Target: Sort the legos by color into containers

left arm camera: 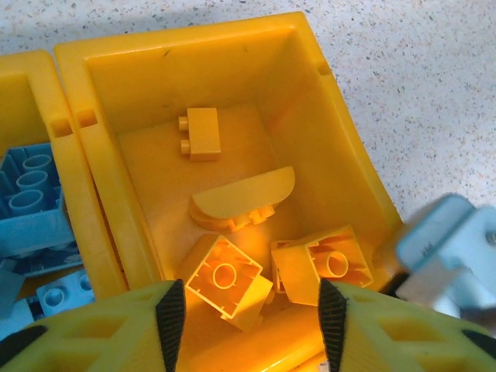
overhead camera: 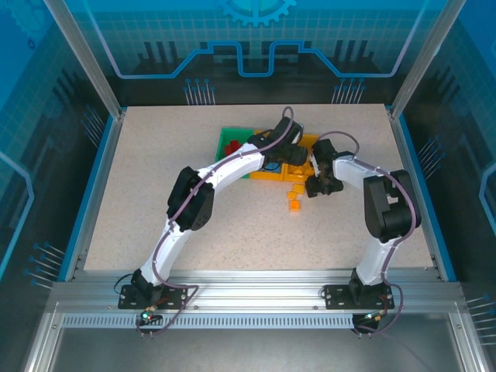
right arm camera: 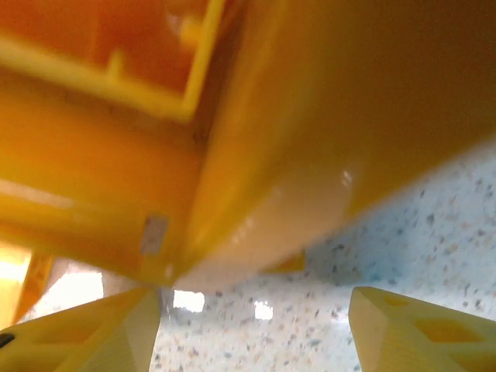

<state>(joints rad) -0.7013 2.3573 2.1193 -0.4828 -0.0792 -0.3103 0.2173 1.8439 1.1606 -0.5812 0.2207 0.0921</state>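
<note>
The speckled table (overhead camera: 147, 201) is bordered by a blue rim, with clear side panels rising from it. Broad open surface lies to the left of the work and along the near edge. Both arms bend inward toward the far centre, so the free room between them narrows there.

The containers (overhead camera: 267, 173) sit in a joined row at the far centre. The green bin (overhead camera: 226, 138) is on the left with red legos (overhead camera: 234, 145) in it, and two orange-yellow bins follow to the right. The left arm crosses above the row.

The left gripper (left arm camera: 252, 310) hovers over the near edge of the end bin (left arm camera: 310, 132). Its fingers (left arm camera: 170, 310) are moderately apart and hold nothing. The bin's walls stand close on both sides of them. The right gripper (right arm camera: 256, 325) sits low just outside a bin's outer wall (right arm camera: 325, 139), near its rounded bottom edge. Its fingers are wide apart with bare table between them.

Inside the end bin lie a curved yellow piece (left arm camera: 244, 198), two upturned square yellow bricks (left arm camera: 225, 279) and a small yellow brick (left arm camera: 201, 133) near the far wall. Blue bricks (left arm camera: 31, 194) fill the neighbouring bin. A few loose orange bricks (overhead camera: 293, 199) lie on the table just in front of the row, beside the right gripper.
</note>
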